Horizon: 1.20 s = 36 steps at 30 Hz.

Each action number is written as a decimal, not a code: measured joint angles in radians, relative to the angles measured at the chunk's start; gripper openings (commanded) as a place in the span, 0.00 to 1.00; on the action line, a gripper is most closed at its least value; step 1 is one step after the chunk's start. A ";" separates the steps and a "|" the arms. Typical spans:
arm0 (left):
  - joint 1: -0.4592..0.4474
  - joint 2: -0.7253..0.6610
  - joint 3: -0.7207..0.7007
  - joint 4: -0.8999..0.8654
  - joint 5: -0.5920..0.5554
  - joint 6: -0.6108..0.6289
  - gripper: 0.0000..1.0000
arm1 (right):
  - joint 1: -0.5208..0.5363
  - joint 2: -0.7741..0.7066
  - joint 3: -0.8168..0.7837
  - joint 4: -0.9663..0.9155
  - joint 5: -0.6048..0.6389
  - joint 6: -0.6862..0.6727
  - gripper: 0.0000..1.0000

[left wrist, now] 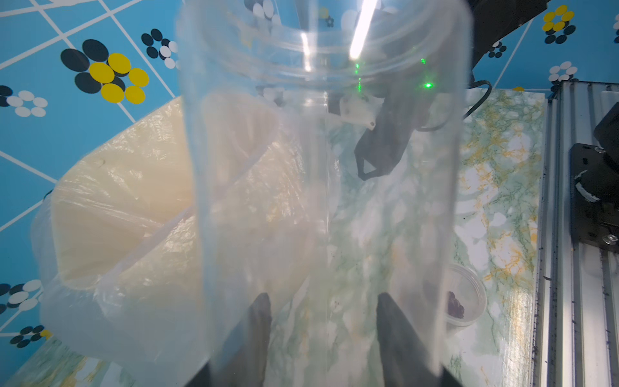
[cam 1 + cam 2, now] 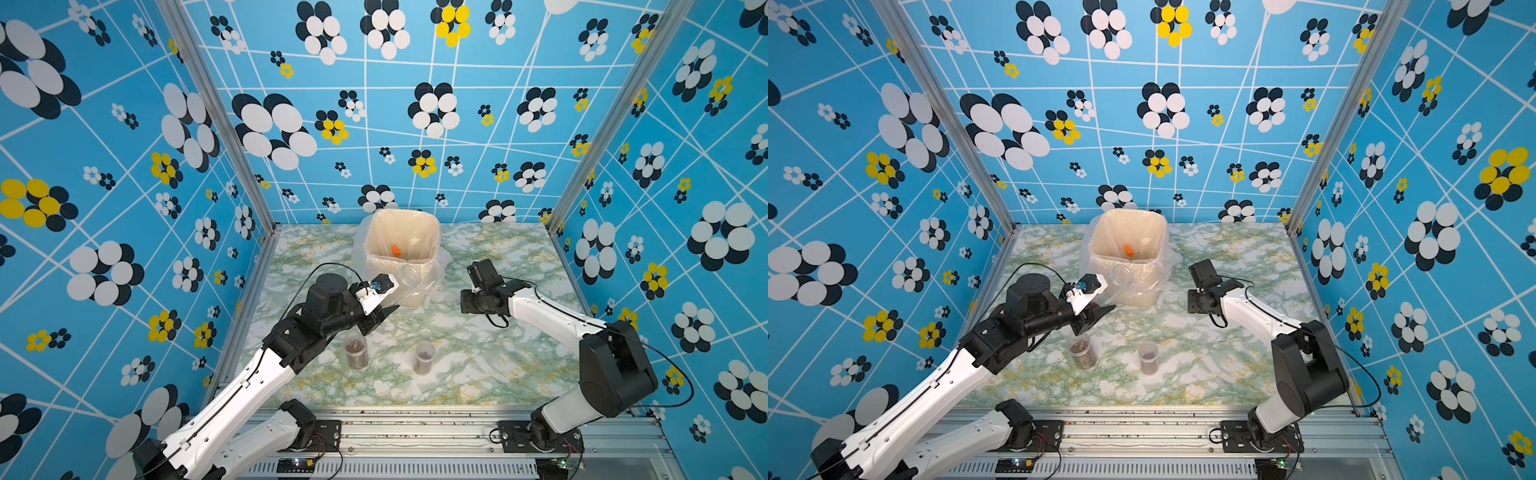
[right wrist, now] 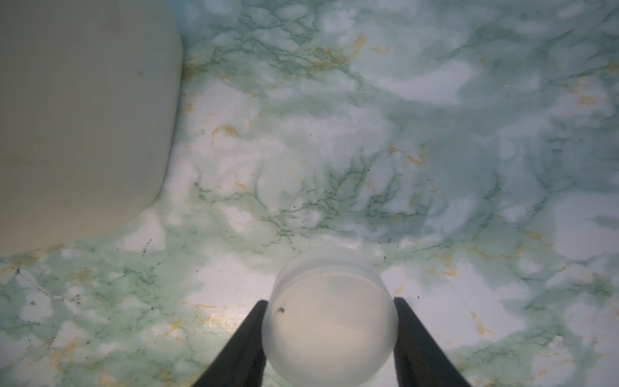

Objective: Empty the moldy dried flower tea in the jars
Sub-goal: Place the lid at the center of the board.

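Top views: left gripper (image 2: 391, 296) is clamped on the held jar (image 2: 409, 276), tipped with its mouth at the near rim of the lined bin (image 2: 415, 230). An orange piece (image 2: 395, 249) lies inside the bin. Two standing jars (image 2: 356, 351) (image 2: 424, 358) sit upright near the front, dried flower tea (image 2: 1080, 345) in both.

Left wrist: the held jar looks empty near its mouth, with fingers (image 1: 259, 318) at its base end.

Right wrist: right gripper (image 3: 330, 303) is closed on a round clear lid (image 3: 330, 328), just above the table (image 3: 435, 134) beside the bin.

Step, as I judge it: first pour looks unfinished, two jars to go. Next: let go of the lid and move the held jar's mouth further over the bin. I can't tell whether those are lidded.

Surface is green-white marble print. Walls (image 2: 124, 166) are blue flower print, on an aluminium frame (image 2: 216, 116).
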 measured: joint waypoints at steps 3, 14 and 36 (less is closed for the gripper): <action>0.006 0.001 0.000 -0.002 -0.035 0.002 0.12 | -0.014 0.067 0.020 0.000 -0.011 0.004 0.33; 0.054 0.021 0.025 -0.021 -0.091 0.039 0.12 | -0.035 0.242 0.126 -0.029 -0.038 0.022 0.42; 0.168 0.050 0.049 -0.023 -0.078 0.087 0.12 | -0.038 0.286 0.198 -0.122 -0.064 0.064 0.79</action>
